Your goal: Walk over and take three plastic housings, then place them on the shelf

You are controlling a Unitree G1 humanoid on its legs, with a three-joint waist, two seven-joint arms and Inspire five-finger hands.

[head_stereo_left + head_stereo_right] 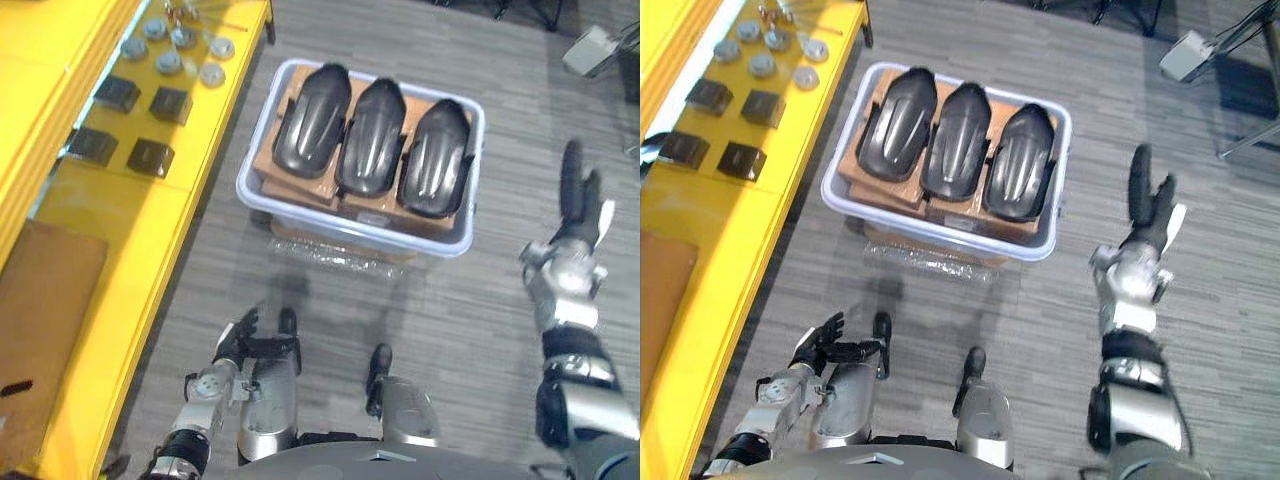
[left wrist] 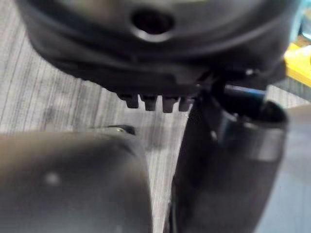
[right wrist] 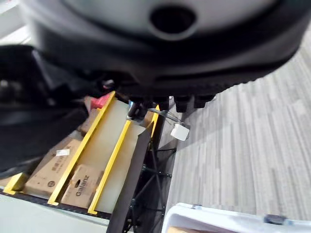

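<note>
Three black plastic housings (image 1: 372, 137) lie side by side on cardboard in a pale blue-grey bin (image 1: 357, 234) on the grey carpet ahead of me. My right hand (image 1: 580, 205) is raised to the right of the bin, fingers straight and apart, holding nothing. My left hand (image 1: 238, 343) hangs low at the lower left, near the yellow shelf (image 1: 150, 215), its fingers relaxed and empty. In the right wrist view a corner of the bin (image 3: 218, 221) shows.
The yellow shelf along the left carries several small black blocks (image 1: 150, 156) and grey round parts (image 1: 190, 55), with a brown cardboard box (image 1: 45, 330) nearer me. A flat clear plastic piece (image 1: 335, 260) lies in front of the bin. Distant yellow racking with cartons (image 3: 73, 174) stands in the right wrist view.
</note>
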